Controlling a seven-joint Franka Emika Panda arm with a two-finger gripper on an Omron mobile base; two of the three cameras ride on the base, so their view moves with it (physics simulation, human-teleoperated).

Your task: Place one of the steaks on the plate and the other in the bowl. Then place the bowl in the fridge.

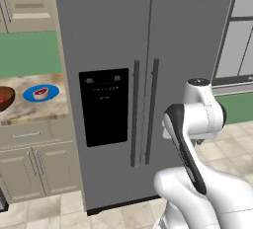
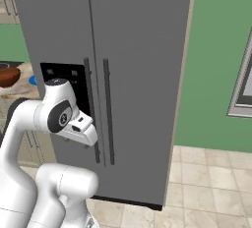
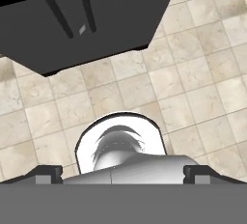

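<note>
the jaws [image 3: 123,172] stand wide apart and carry nothing; in the hand view their two dark tips sit at the far left and far right of the bottom edge, looking down at the tiled floor [image 3: 202,73] in front of the fridge [image 3: 96,20].

the fridge [image 1: 148,90] stands just ahead of the arm with both doors shut and its long dark handles [image 1: 145,119] side by side at the middle seam. that, i judge, is why the hand is empty here: a door has to be opened before anything can go on a shelf.

off to the left, on the counter [image 1: 34,109], the blue plate [image 1: 40,93] already carries a steak [image 1: 41,93], the one with a pale rim. the dark brown bowl [image 1: 5,98] sits just beside the plate, cut by the picture's edge; what lies in it i cannot tell. so the bowl is well apart from the hand and not yet in the fridge.

the arm is folded up close over its base, elbow raised, forearm doubled back, wrist turned downward near the door handles in the right base view.
</note>
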